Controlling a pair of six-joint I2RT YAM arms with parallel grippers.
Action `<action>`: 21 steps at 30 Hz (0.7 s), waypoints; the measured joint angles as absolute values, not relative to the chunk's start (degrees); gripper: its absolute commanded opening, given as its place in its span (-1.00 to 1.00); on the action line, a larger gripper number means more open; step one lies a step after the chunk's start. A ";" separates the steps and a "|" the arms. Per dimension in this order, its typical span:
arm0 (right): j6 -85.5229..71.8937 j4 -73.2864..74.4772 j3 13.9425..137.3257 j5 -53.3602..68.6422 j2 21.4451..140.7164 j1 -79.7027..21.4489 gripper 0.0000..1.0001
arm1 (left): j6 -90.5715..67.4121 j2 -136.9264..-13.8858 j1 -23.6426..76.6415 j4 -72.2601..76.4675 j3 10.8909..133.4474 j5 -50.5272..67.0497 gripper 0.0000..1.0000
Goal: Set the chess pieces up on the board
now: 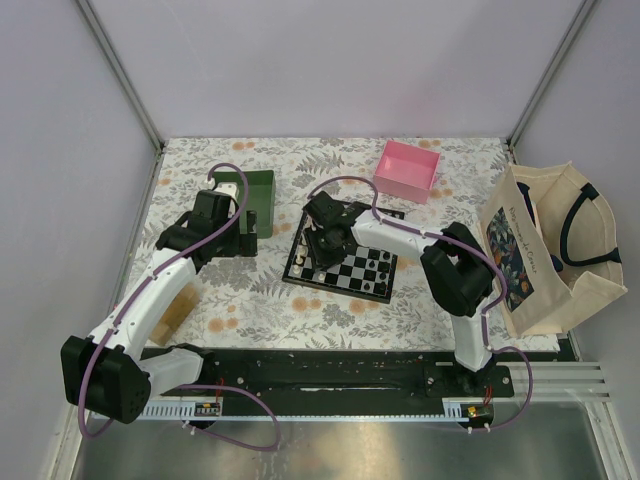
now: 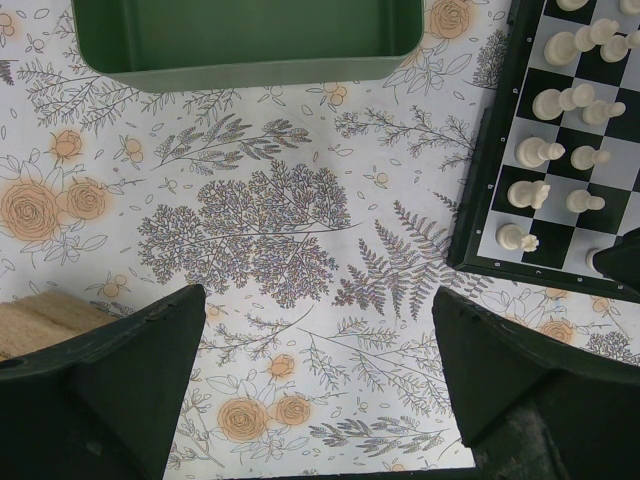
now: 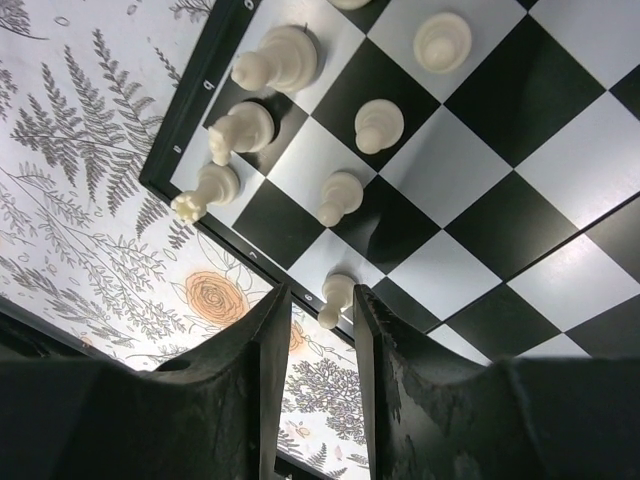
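The board (image 1: 372, 272) lies at the table's middle; it also shows in the left wrist view (image 2: 480, 180) and the right wrist view (image 3: 500, 200). Cream-white chess pieces (image 2: 540, 152) stand in two rows along its left side. My right gripper (image 3: 320, 305) hangs over that side (image 1: 320, 245). Its jaws stand narrowly apart around a white pawn (image 3: 340, 290), which stands on an edge square against the right finger. Several more white pieces (image 3: 378, 125) stand beyond it. My left gripper (image 2: 318, 300) is wide open and empty over the flowered cloth, left of the board (image 1: 243, 240).
A green tray (image 1: 258, 190) sits just behind the left gripper and shows in the left wrist view (image 2: 240, 70). A pink box (image 1: 408, 168) is at the back. A tote bag (image 1: 550, 250) stands at the right. A wooden block (image 1: 175, 305) lies near the left arm.
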State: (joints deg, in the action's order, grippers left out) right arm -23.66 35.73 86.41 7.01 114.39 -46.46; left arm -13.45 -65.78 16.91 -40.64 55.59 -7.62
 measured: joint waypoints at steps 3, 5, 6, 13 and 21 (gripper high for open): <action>-23.66 36.01 85.84 6.98 114.39 -46.52 -0.19 | -13.45 -65.78 16.91 -40.62 55.59 -7.62 0.98; -23.66 36.32 85.78 6.98 114.39 -46.52 -0.21 | -13.45 -65.78 16.91 -40.62 55.59 -7.60 0.98; -23.66 36.32 85.78 6.98 114.39 -46.52 -0.21 | -13.45 -65.78 16.91 -40.62 55.59 -7.60 0.98; -23.64 37.17 85.78 7.01 114.39 -46.78 -0.24 | -13.45 -65.78 16.91 -40.62 55.59 -7.60 0.98; -23.55 37.98 85.78 6.98 114.39 -47.29 -0.34 | -13.45 -65.78 16.91 -40.64 55.59 -7.60 0.98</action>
